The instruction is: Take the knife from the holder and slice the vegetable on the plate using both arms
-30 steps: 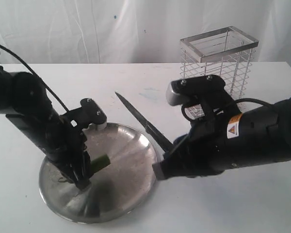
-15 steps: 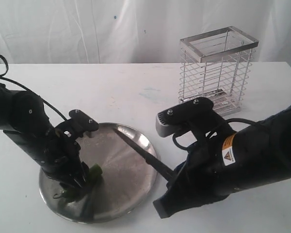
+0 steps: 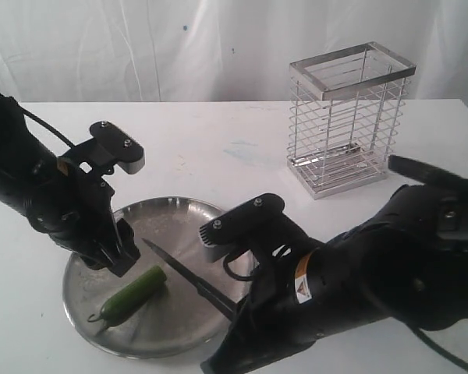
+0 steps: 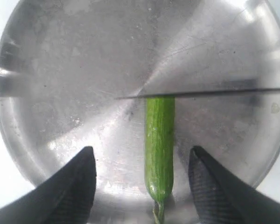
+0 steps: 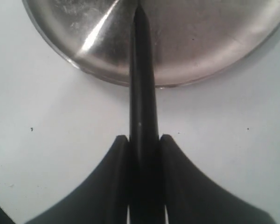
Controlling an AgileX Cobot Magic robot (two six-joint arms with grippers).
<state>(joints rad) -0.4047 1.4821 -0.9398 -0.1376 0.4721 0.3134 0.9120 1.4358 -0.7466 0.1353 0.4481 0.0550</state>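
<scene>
The green vegetable (image 3: 132,294) lies flat on the steel plate (image 3: 171,331), stem tip toward the plate's near left rim. My left gripper (image 3: 118,263) hangs just above it, open. In the left wrist view its fingers (image 4: 81,182) stand wide on either side of the vegetable (image 4: 159,140) without touching it. My right gripper (image 3: 242,313) is shut on the handle of the black knife (image 3: 189,279), whose blade reaches over the plate. That blade (image 4: 214,92) lies across the vegetable's blunt end. The right wrist view shows the knife (image 5: 142,93) clamped in the gripper (image 5: 142,138).
The wire holder (image 3: 351,117) stands at the back right on the white table, with nothing in it. The bulky right arm (image 3: 374,288) fills the near right. A white curtain hangs behind the table.
My left gripper has opened and lifted off the vegetable, which now lies flat on the plate. The right arm has swung left and down, bringing the knife blade to the vegetable's blunt end.
</scene>
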